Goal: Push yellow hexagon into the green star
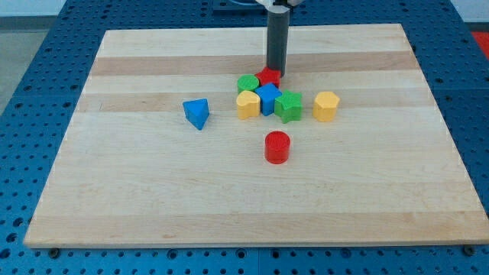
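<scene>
The yellow hexagon (326,105) stands on the wooden board at the view's right of the cluster, apart from the green star (288,106) by a small gap. The green star touches a blue block (267,98). My tip (274,70) is at the top of the cluster, right behind a red block (268,76), well up and left of the yellow hexagon.
A green round block (247,83) and a yellow heart-like block (247,105) sit at the cluster's left. A blue triangular block (197,113) lies further left. A red cylinder (277,147) stands below the cluster. The wooden board (153,191) ends on a blue perforated table.
</scene>
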Available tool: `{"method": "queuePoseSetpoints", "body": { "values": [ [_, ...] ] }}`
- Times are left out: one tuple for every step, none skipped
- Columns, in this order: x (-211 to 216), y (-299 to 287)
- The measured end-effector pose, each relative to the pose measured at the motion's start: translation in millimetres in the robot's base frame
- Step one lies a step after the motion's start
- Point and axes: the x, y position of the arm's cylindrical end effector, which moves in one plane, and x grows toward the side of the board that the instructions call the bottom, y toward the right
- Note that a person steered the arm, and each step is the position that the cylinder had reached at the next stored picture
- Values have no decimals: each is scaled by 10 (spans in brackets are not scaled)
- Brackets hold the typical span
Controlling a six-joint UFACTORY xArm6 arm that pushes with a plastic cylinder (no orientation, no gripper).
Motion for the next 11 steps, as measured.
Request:
{"method": "queuePoseSetpoints", "body": {
  "values": [
    [-3, 217],
    [38, 842],
    [399, 1276],
    [959, 1128],
    [1070, 938],
    [1069, 912],
    [1057, 912],
    [1000, 906],
    [912, 905],
    [797, 866],
    [708, 817]
  ]
}}
